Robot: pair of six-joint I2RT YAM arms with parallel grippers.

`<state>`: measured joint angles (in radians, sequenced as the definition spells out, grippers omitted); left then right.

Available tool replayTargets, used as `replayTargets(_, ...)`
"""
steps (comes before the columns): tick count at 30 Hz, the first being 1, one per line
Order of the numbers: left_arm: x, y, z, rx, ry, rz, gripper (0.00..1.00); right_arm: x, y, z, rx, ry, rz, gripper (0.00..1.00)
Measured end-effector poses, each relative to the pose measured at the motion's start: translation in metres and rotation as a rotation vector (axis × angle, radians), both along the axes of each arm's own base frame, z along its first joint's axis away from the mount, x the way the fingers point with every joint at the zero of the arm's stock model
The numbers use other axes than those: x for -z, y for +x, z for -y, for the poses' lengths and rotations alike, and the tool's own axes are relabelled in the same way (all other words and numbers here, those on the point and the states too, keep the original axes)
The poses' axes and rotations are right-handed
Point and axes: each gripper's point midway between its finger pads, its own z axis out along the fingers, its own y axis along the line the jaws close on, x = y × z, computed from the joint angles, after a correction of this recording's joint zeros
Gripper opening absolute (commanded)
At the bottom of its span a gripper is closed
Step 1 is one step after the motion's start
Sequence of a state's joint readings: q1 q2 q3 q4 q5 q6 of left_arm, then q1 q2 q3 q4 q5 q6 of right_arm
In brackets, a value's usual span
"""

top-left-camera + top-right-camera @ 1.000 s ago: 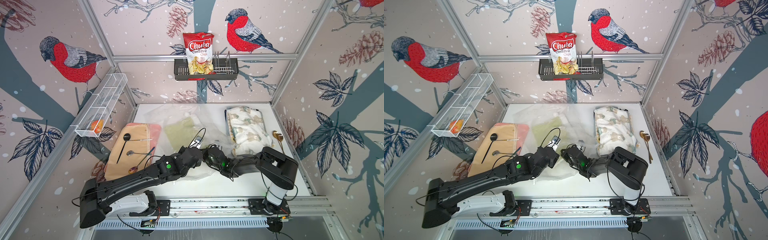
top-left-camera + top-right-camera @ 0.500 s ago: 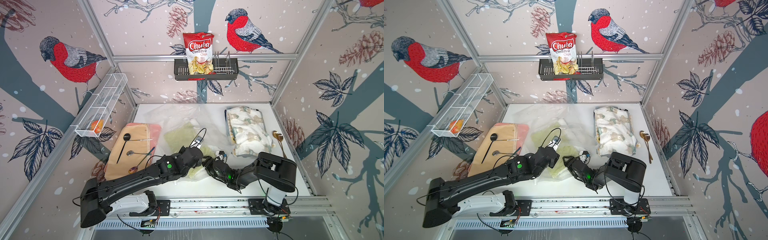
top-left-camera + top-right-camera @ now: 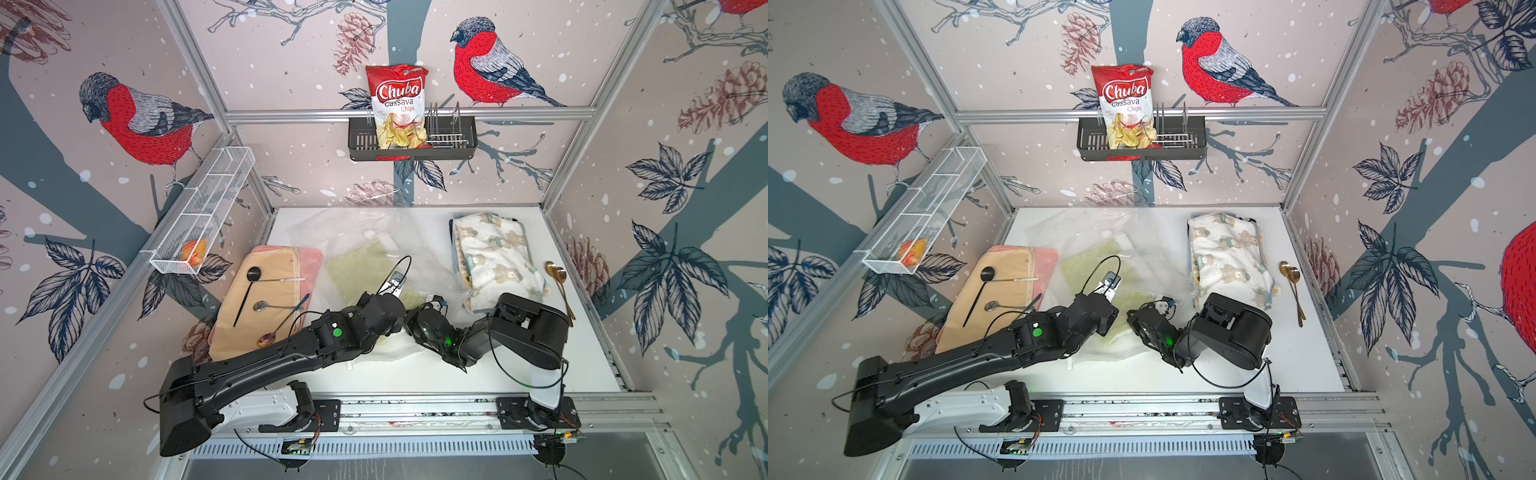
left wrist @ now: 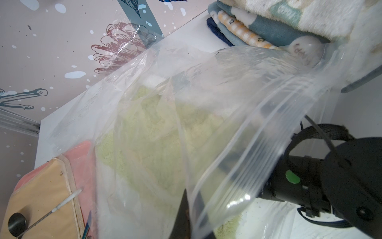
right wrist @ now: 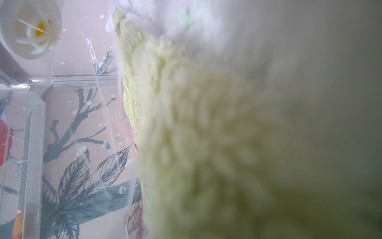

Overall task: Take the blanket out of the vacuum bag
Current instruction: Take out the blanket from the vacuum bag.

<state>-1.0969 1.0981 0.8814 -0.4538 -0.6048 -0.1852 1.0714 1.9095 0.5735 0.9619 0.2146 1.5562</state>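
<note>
- Right tool [image 3: 409,318] reaches into the bag mouth, pressed together; judging by the wrist view filled with fuzz, it is pinching the blanket [image 3: 357,266].
- Left tool [image 3: 388,332] is clamped on the vacuum bag [image 4: 237,144] at its zip edge.
- Advice: left anchors, right pulls low toward the mouth.
- Blanket: pale green, plush, mid-desk [image 3: 519,374], mostly inside the bag. Film: clear, crinkly, slippery.

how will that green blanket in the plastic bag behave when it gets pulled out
The green blanket looks fluffy and folds loosely, so it will likely flop and stretch out rather than slide as one piece. Its pile may drag on the thin, crinkly plastic bag, likely pulling the bag along unless that is held.
</note>
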Motion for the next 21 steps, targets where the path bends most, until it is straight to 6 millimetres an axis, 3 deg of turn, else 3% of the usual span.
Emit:
replayTargets(5, 0.001, 0.001, 0.0, -0.004, 0.001, -0.001, 0.0, -0.044, -0.011, -0.008, -0.054, 0.052, 0.074, 0.0)
replayTargets(9, 0.002, 0.003, -0.002, -0.017, 0.0, -0.005, 0.0, -0.072, -0.036, -0.006, -0.117, 0.08, 0.114, 0.0)
replayTargets(16, 0.002, 0.007, -0.007, -0.039, 0.0, -0.003, 0.0, -0.102, -0.095, 0.018, -0.197, 0.074, 0.151, 0.0)
replayTargets(21, 0.002, 0.009, -0.008, -0.047, 0.002, -0.004, 0.0, -0.161, -0.12, 0.033, -0.187, 0.116, 0.244, 0.0)
